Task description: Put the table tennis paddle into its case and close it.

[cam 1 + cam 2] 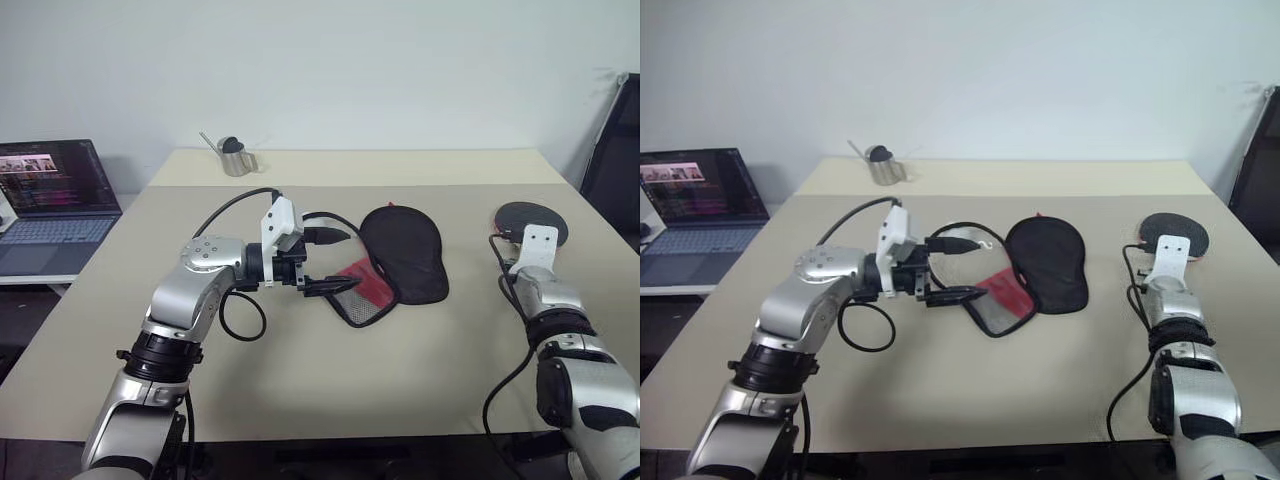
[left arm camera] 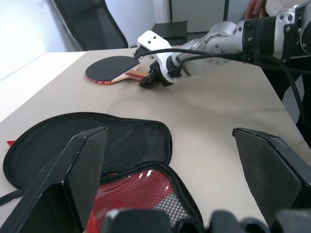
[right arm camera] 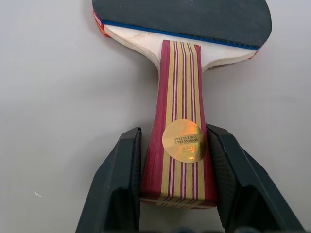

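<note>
Two black fingers sit either side of the handle, and that is the place to take it! The table tennis paddle (image 3: 182, 97) lies flat on the counter (image 1: 300, 380) out at the robot's right, black rubber face up, handle pointing back toward the right gripper (image 3: 177, 194). It looks a light, stiff thing: a rigid blade that will not sag, with a striped wooden handle whose flat sides give the pads something square to press on. The rubber face I would judge grippy and easily marked, so best left alone; the varnished handle and its shiny round sticker could be a touch slick.

Right gripper now: fingers (image 3: 121, 184) closed in against both edges of the handle near its butt end, no gap showing on either side in the wrist view. Paddle not yet off the counter, though, so call it clamped rather than carried.

Over at the centre, the case (image 1: 400, 262) lies unzipped, lid flap thrown open, red panel and mesh pocket showing. Soft fabric, floppy, likely to slide or fold if pushed. The left gripper (image 1: 325, 262) hovers at its near edge, fingers spread wide apart, one just above the mesh, holding nothing.
</note>
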`<control>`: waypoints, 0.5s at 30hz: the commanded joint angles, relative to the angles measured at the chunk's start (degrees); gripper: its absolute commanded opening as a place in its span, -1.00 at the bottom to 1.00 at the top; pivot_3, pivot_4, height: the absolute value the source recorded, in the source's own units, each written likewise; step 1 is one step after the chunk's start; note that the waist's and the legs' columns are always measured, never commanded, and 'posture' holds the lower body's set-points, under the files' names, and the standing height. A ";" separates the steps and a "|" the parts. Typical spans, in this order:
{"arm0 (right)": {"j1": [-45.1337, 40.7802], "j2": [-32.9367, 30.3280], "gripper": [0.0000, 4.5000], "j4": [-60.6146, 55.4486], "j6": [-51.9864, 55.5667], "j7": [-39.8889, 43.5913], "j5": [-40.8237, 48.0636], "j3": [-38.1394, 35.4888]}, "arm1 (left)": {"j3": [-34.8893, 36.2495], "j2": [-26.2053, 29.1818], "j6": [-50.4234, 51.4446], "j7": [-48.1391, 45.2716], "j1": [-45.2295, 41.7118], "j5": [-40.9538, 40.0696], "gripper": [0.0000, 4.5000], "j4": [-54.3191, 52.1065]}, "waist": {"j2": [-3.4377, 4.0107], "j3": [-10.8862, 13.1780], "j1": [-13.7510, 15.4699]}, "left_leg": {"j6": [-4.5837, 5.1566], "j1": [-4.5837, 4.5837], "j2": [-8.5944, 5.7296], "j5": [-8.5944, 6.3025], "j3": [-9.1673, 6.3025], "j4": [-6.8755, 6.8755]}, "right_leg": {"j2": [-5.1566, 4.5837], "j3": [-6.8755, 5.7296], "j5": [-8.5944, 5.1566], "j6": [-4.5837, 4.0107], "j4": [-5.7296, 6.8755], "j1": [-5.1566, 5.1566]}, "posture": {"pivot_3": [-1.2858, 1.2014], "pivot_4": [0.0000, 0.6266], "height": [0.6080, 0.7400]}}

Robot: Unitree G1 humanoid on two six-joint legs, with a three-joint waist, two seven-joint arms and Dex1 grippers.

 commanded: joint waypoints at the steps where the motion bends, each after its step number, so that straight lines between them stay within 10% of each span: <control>1: 5.51 -2.21 -0.33 -14.13 9.16 13.04 0.01 6.39 | 0.74 1.01 0.33 -0.62 0.21 -0.87 1.00 -2.73 | 0.00 0.00 -0.11 | 0.00 0.00 0.00 0.00 0.01 0.01 | 0.01 0.02 0.00 0.00 0.00 0.00 | 0.03 -0.52 1.00; 15: 26.47 -12.45 -0.33 -54.69 30.54 32.72 5.87 8.93 | -0.48 0.41 1.15 -1.83 0.67 -1.28 1.00 -3.27 | 0.01 -0.01 -0.19 | 0.01 0.22 0.13 -0.01 0.03 0.02 | 0.49 0.17 0.00 -0.01 0.07 0.05 | 0.03 -0.52 1.00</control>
